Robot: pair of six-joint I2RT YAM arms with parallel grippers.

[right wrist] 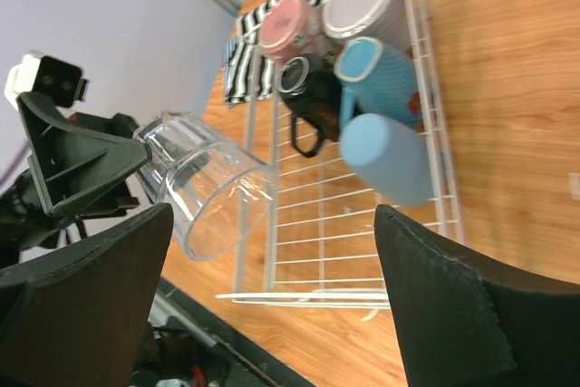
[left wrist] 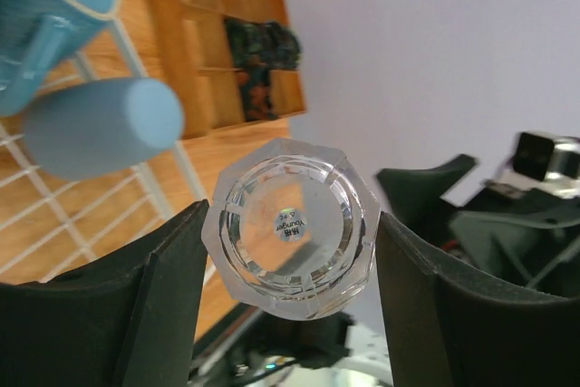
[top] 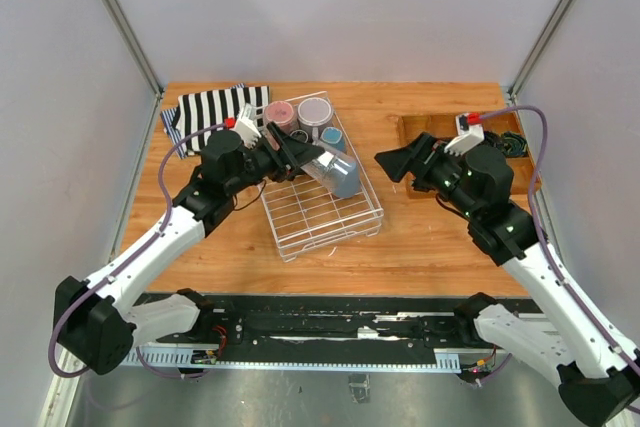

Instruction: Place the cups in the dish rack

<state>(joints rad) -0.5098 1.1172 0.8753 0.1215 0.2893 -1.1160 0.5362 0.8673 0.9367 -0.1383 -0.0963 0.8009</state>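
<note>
Top external view showed me a wooden table (top: 430, 237) between pale walls (top: 350, 7); my left gripper (left wrist: 290, 233) clamped the clear glass (right wrist: 213, 188), my right gripper (top: 392, 163) stood spread, empty.

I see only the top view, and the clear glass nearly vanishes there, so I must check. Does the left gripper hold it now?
Observer: Yes. In the left wrist view the left gripper clamps the clear glass by its sides, base toward the camera.
Operator: Is the right gripper free?
Observer: Yes. The right gripper stands open and empty.
Operator: Is the dark mug loaded? I cannot find it.
Observer: Yes, the dark mug sits in the dish rack beside the pink mug.
</note>
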